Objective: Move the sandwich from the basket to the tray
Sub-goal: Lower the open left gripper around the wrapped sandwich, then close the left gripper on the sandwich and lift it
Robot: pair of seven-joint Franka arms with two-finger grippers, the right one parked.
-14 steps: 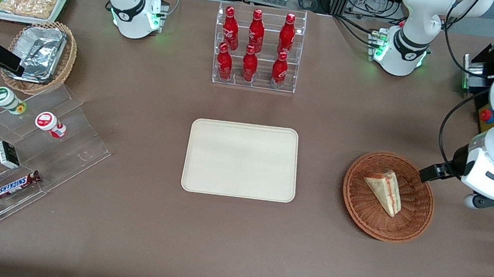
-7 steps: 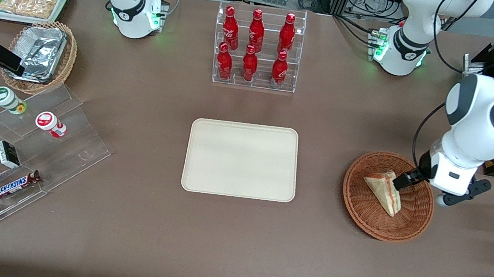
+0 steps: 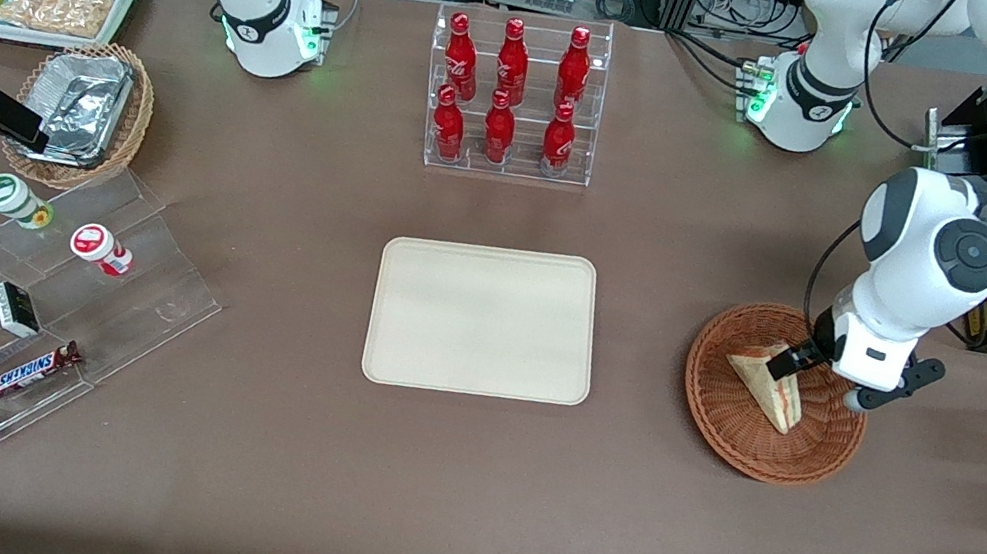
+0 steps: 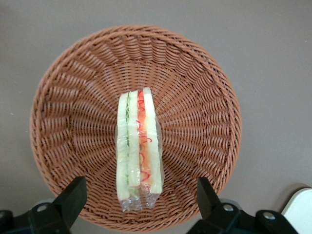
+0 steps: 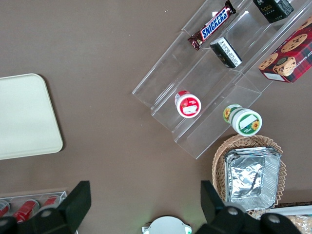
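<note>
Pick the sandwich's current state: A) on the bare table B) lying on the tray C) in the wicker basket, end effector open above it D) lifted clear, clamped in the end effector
C: the sandwich lies in the basket, and the end effector hangs above it with fingers spread either side, not touching; the tray holds nothing.

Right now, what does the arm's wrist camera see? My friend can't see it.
A wrapped sandwich stands on edge in the middle of a round brown wicker basket. The open gripper hovers above it, one black finger on each side.

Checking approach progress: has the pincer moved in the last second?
Yes. The open pincer came in over the basket, now above the sandwich.
</note>
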